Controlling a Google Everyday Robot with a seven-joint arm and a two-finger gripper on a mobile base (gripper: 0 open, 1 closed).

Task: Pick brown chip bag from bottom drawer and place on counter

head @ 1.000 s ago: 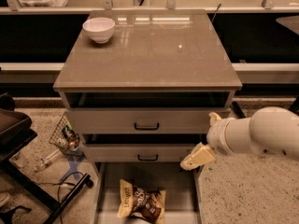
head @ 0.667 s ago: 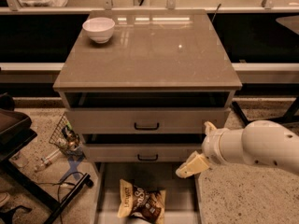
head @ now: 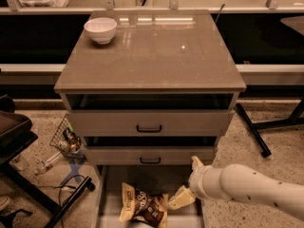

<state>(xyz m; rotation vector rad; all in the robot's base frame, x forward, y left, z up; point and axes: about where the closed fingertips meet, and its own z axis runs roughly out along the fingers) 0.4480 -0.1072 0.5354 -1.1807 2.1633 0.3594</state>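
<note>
The brown chip bag lies flat on the floor of the bottom drawer, which is pulled out at the bottom of the camera view. My gripper, on a white arm coming in from the right, hovers over the drawer's right side. Its cream fingers are spread apart and empty, and the lower fingertip is just right of the bag's edge. The counter is the glossy grey-brown top of the cabinet above.
A white bowl stands on the counter's back left corner. The two upper drawers with black handles sit slightly open. A wire basket and black cart legs are on the floor at left, and a black stand leg at right.
My arm has moved down and to the left, bringing the gripper lower over the bottom drawer and closer to the chip bag. The bag has not moved.
</note>
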